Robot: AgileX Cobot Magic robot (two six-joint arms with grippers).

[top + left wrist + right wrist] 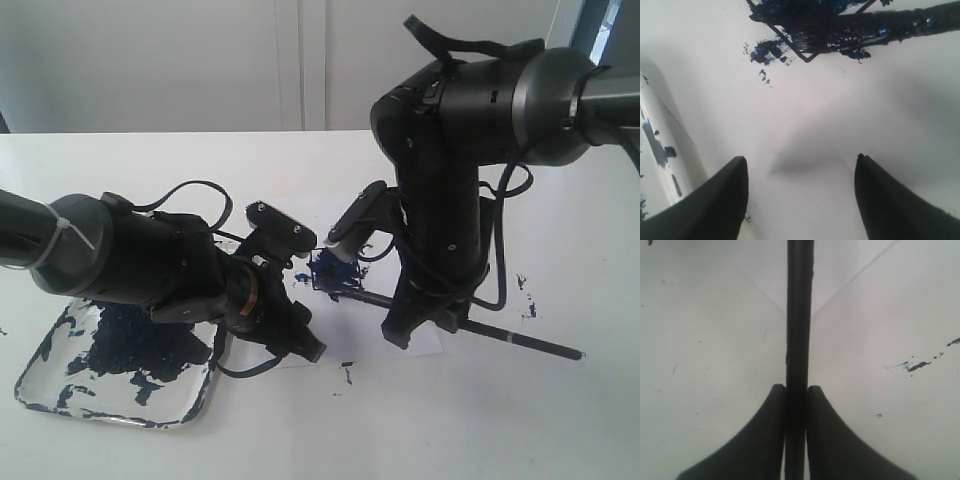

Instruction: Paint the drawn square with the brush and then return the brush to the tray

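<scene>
White tabletop under a pale wall is what I am working over. On it a sheet of paper (835,265) carries the drawn square (328,270), its inside smeared dark blue, with daubs spilling past the outline on one side. The brush (540,345) lies low across the sheet, its paint-loaded tip over the square and its handle running out past the paper's edge toward my right. My right gripper (797,405) is clenched on that handle, both fingers pressed flat against it. My left gripper (800,200) hangs released above plain white surface near the square, fingers wide apart with nothing between them. The tray (100,415), blotched with dark paint, sits on my left, partly under the left arm, with open table in front of it. Small paint specks (525,283) dot the table to the right.
</scene>
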